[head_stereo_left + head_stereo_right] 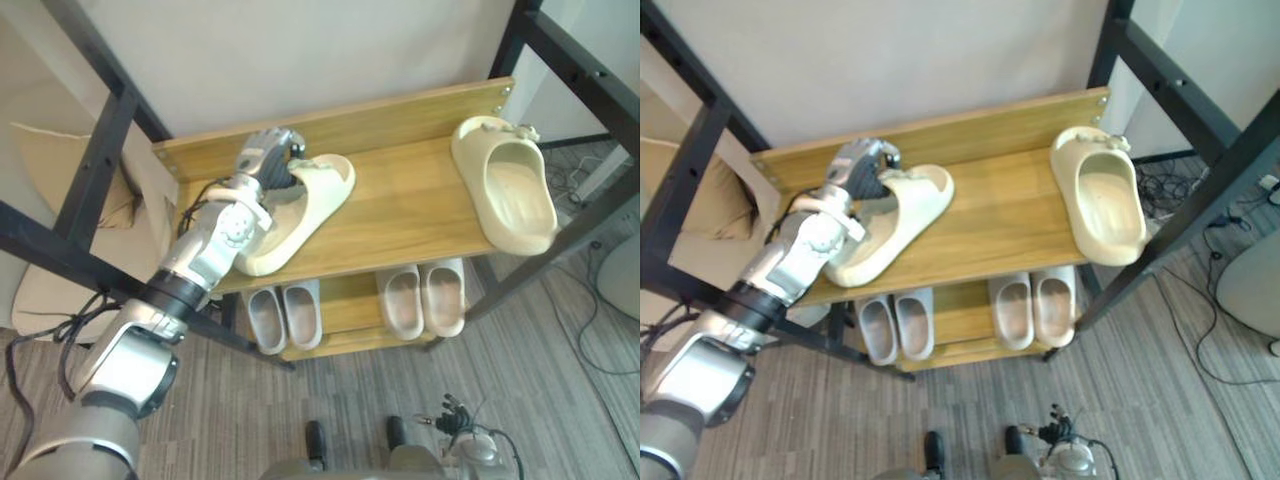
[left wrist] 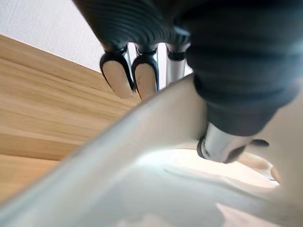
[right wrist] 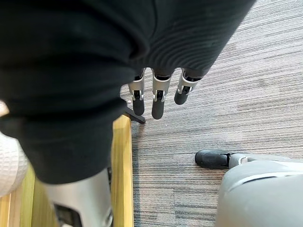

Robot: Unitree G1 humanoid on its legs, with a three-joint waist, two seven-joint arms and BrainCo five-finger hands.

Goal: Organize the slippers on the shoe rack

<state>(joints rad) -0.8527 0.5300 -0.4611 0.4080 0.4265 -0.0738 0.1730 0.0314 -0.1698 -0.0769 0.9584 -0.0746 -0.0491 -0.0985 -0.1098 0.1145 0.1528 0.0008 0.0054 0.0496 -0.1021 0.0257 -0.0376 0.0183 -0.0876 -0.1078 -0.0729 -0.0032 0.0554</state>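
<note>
Top shelf (image 1: 410,205): the wooden upper board of the shoe rack, carrying two cream slippers set well apart.
Left cream slipper (image 1: 300,215): at 9 o'clock on the board, lying askew, toe toward 1 o'clock and heel toward 7 o'clock.
Left hand (image 1: 265,155): clamped on that slipper's strap, fingers (image 2: 117,78) outside it and the thumb (image 2: 220,146) inside.
Right cream slipper (image 1: 510,190): at 3 o'clock, toe toward 12 o'clock, heel at the front edge.
Right hand (image 3: 158,94): fingers hang loose and apart over the floor, holding nothing.
Lower shelf: a grey pair (image 1: 285,315) and a beige pair (image 1: 422,298), each side by side.
Step in hand: likely pairing the cream slippers. Carry the held slipper toward 3 o'clock, turn its toe to 12 o'clock, and set it flat just beside its mate before letting go.
</note>
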